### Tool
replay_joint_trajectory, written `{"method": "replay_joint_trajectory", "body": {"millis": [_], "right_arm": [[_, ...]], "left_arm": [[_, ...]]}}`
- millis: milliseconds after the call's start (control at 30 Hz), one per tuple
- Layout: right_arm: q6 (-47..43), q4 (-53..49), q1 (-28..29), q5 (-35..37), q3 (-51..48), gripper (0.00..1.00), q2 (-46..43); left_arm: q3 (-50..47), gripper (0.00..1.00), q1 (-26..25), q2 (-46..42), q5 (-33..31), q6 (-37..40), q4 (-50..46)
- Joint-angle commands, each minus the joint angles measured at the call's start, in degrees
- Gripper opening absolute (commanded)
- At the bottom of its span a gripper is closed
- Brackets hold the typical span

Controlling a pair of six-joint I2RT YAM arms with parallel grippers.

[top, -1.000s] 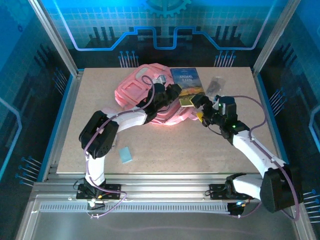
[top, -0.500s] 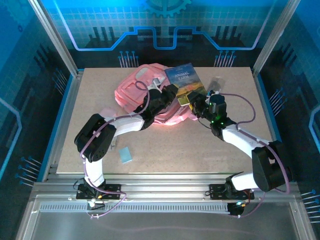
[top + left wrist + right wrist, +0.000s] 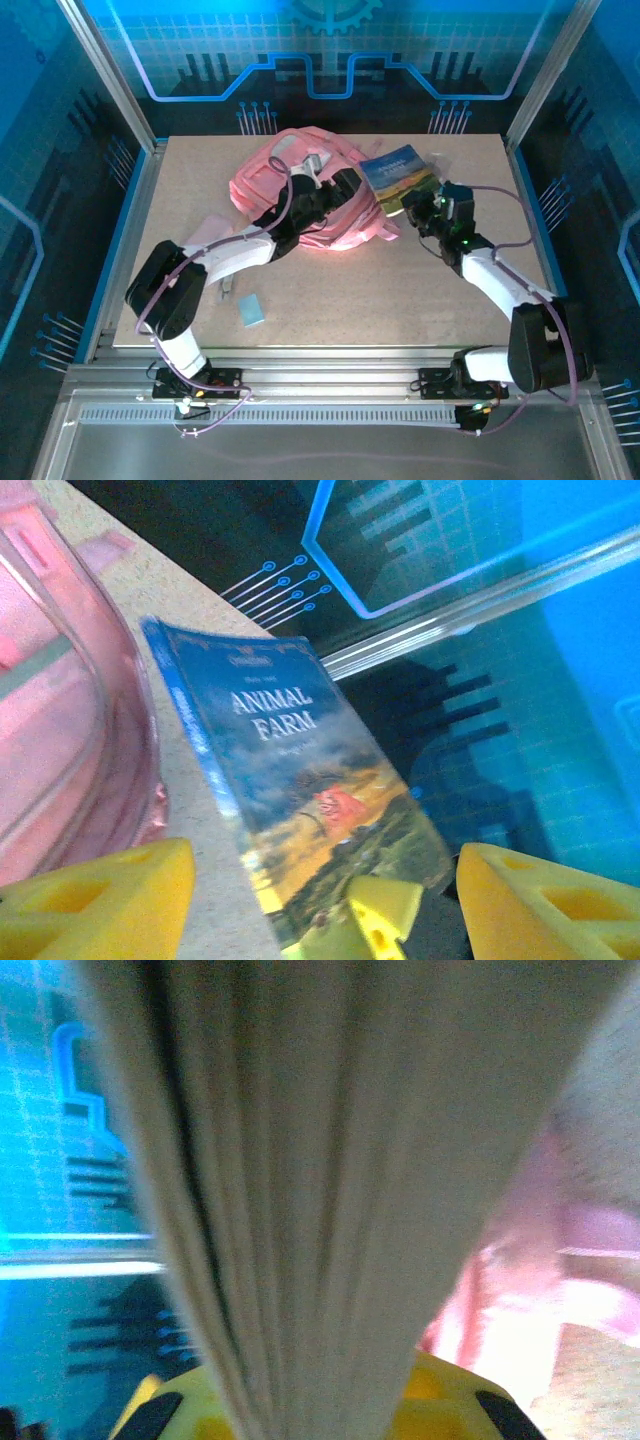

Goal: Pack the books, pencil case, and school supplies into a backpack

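Note:
The landscape-cover book (image 3: 398, 172), titled Animal Farm (image 3: 300, 770), stands tilted at the right side of the pink backpack (image 3: 290, 185). My right gripper (image 3: 420, 205) is shut on its lower corner. The book's page edges (image 3: 330, 1180) run up from between the yellow jaws of that gripper (image 3: 310, 1400). My left gripper (image 3: 358, 190) is over the backpack's right side, open and apart from the book; its yellow fingers (image 3: 100, 890) stand wide on either side of the cover, and the right gripper's fingertip (image 3: 385, 910) shows on the book's corner. A pale blue flat rectangle (image 3: 250, 310) lies near the front left.
A pale pink piece (image 3: 205, 232) lies by the left arm; I cannot tell whether it is a pouch or a strap. The backpack's pink wall (image 3: 60, 700) is at the left of the book. Bare tabletop (image 3: 400, 300) spreads in front of the backpack. Metal frame posts border the table.
My left gripper has opened and let go of the book. My right gripper has shut on its corner, and the book has swung to the right, off the backpack.

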Motion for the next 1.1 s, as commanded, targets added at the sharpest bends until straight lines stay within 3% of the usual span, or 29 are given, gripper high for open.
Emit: {"method": "replay_joint_trajectory", "body": {"millis": [0, 100, 233, 267, 433, 700, 867, 1067], "right_arm": [[-9.3, -7.0, -4.9, -3.2, 3.1, 0.0, -5.5], [-11.8, -9.5, -10.8, -7.8, 1.2, 0.0, -8.2], [-17.5, -14.2, -17.7, -15.5, 0.8, 0.0, -10.3], [-18.5, -15.4, -19.0, -16.6, 0.7, 0.0, -10.8], [-21.7, -18.2, -22.8, -19.3, 0.3, 0.0, -13.2], [-24.1, -20.8, -24.4, -19.5, 0.1, 0.0, -14.6], [-23.8, -20.4, -24.8, -20.1, -0.1, 0.0, -14.1], [-22.4, -18.6, -24.8, -20.8, -0.2, 0.0, -13.5]], "left_arm": [[5.1, 0.71, 1.6, 0.1, 5.5, 13.0, -15.8], [9.4, 0.7, 3.1, 3.4, 8.5, 18.9, -24.5], [20.8, 0.42, 3.3, 10.5, 7.2, 32.1, -41.0], [23.7, 0.41, 3.3, 12.5, 6.0, 34.7, -44.6], [35.6, 0.49, 3.3, 22.1, 0.4, 42.2, -57.2], [44.5, 0.56, 3.1, 32.4, -10.3, 45.8, -66.3], [48.4, 0.58, 2.1, 37.2, -11.9, 47.7, -72.1], [46.9, 0.76, -0.1, 36.7, -11.3, 46.0, -75.5]]}}
